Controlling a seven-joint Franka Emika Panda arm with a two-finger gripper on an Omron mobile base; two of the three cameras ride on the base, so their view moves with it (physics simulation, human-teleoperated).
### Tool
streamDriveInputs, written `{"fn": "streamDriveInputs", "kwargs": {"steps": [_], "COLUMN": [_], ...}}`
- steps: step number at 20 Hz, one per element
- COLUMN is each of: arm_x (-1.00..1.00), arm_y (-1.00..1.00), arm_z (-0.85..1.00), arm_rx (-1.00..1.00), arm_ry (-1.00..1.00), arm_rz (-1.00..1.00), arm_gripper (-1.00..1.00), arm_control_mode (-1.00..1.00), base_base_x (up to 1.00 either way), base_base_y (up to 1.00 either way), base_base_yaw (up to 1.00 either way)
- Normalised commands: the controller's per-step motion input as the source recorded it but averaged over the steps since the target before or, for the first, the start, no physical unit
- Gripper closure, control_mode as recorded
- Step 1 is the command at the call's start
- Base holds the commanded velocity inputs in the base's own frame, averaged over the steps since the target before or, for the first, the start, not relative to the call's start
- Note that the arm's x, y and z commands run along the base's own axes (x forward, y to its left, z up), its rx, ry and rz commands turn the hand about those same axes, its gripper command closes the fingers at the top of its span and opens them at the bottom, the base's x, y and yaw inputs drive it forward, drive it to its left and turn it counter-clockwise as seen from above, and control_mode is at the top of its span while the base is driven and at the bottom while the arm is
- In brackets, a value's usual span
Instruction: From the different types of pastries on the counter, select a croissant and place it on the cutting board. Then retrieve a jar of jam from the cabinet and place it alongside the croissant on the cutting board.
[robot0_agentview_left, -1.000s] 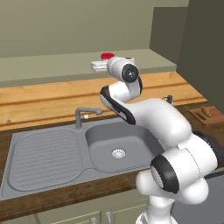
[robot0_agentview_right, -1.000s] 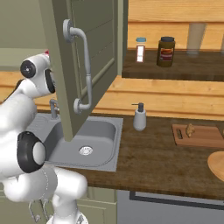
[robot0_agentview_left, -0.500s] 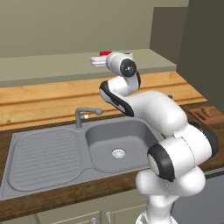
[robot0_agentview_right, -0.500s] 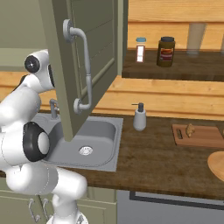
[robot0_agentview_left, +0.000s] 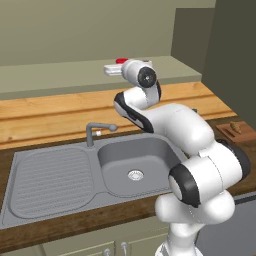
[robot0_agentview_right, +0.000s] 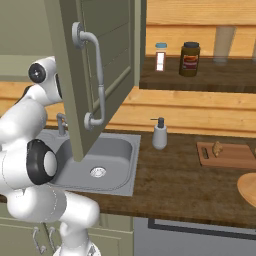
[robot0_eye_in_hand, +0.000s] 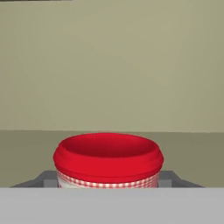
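The jar of jam (robot0_eye_in_hand: 108, 159), squat and red with a checked pale band, stands on the cabinet's shelf (robot0_agentview_left: 60, 77). My gripper (robot0_eye_in_hand: 108, 181) has a grey fingertip (robot0_eye_in_hand: 47, 179) pressed against each side of it, so it is shut on the jar. In the left base view the hand (robot0_agentview_left: 114, 69) reaches into the cabinet, and the jar's red lid (robot0_agentview_left: 121, 61) shows just above it. The cabinet door (robot0_agentview_right: 100, 65) hangs open. The croissant (robot0_agentview_right: 218, 148) lies on the cutting board (robot0_agentview_right: 235, 157) on the counter (robot0_agentview_right: 175, 180) at the far right.
A grey sink (robot0_agentview_left: 131, 162) with a faucet (robot0_agentview_left: 95, 131) lies below the arm. A soap dispenser (robot0_agentview_right: 159, 134) stands beside it. A dark brown jar (robot0_agentview_right: 189, 58) and a blue-capped shaker (robot0_agentview_right: 160, 56) sit on the wall shelf. A round wooden plate (robot0_agentview_right: 249, 189) is at the right edge.
The fingers have closed in from wide open onto the sides of the jar. The hand has shifted slightly inside the cabinet.
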Motion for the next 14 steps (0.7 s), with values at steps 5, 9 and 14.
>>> {"fn": "streamDriveInputs", "kwargs": {"steps": [5,9,14], "arm_x": [0.00,-0.01,-0.02], "arm_y": [-0.05,0.00,0.00], "arm_z": [0.00,0.00,0.01], "arm_rx": [0.00,0.00,0.00], "arm_ry": [0.00,0.00,0.00], "arm_rz": [0.00,0.00,0.00], "arm_gripper": [1.00,1.00,1.00], "arm_control_mode": [-1.00,-1.00,-1.00], "base_base_x": [0.00,0.00,0.00], "base_base_y": [0.00,0.00,0.00], "base_base_yaw": [0.00,0.00,0.00]}}
